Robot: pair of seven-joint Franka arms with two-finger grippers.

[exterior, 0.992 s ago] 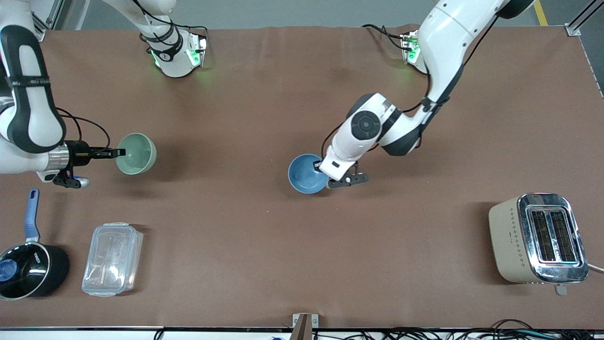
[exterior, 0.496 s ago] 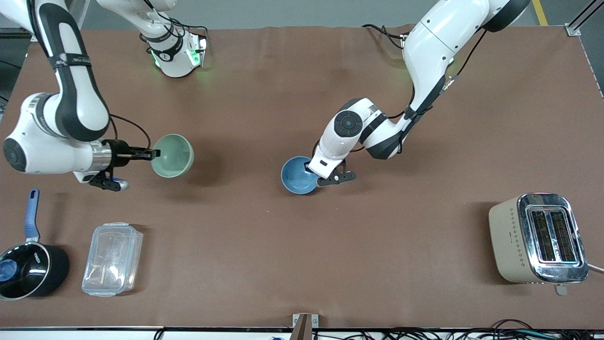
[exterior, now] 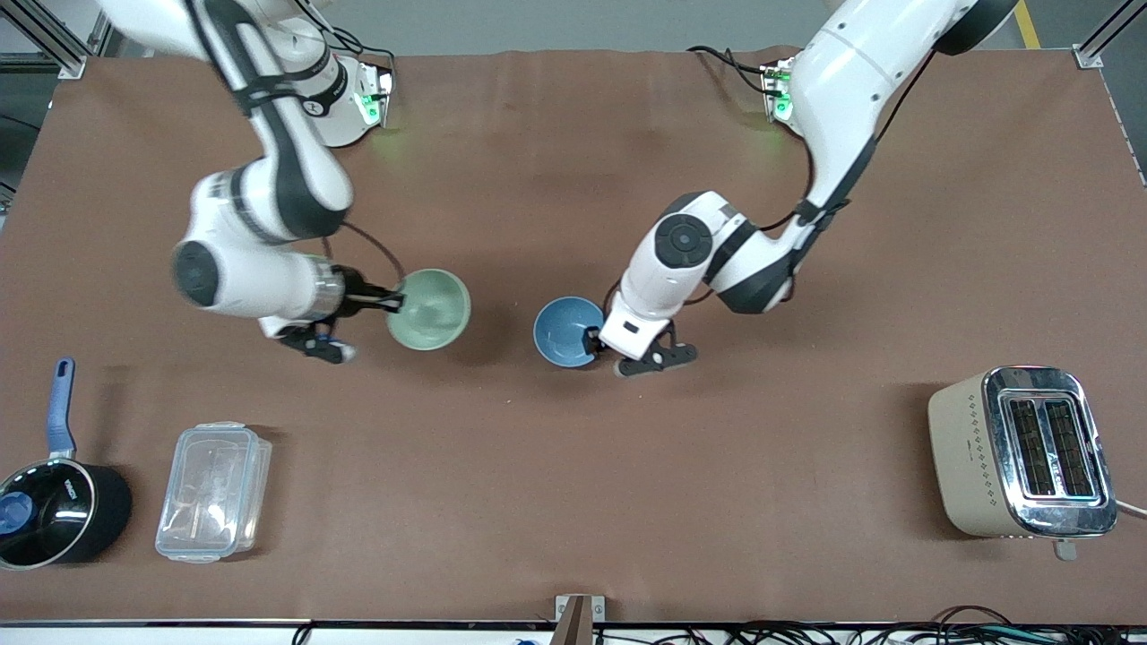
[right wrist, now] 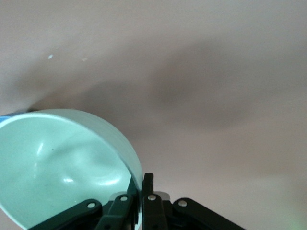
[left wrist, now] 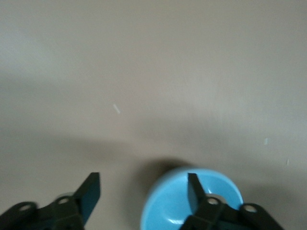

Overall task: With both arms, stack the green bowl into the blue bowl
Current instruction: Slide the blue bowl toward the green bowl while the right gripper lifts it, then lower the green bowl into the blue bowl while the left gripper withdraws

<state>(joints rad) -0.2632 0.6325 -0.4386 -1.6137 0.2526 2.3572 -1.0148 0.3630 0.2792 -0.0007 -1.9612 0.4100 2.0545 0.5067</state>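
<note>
Gripping the green bowl (exterior: 429, 309) by its rim, the right gripper (exterior: 392, 303) has its fingers pinched nearly closed on the wall, one inside and one outside, as the right wrist view shows (right wrist: 67, 165). The bowl is carried off the table, tilted, over bare brown table (exterior: 573, 466) beside the blue bowl (exterior: 568, 332), toward the right arm's end from it, close but apart.

The blue bowl sits on the table. The left gripper (exterior: 593, 345) is at the blue bowl's rim on the side toward the left arm's end. In the left wrist view its fingers (left wrist: 194, 188) are spread wide; one reaches over the blue bowl's (left wrist: 192, 203) opening, the other is outside it. It looks released, not clamped, though contact with the rim is hard to judge.

Landmark is the blue bowl: toaster (exterior: 1021, 452) well apart, nearer the front camera, toward the left arm's end. Clear plastic container (exterior: 213, 492) and black saucepan (exterior: 52, 502) well apart, nearer the front camera, toward the right arm's end.
</note>
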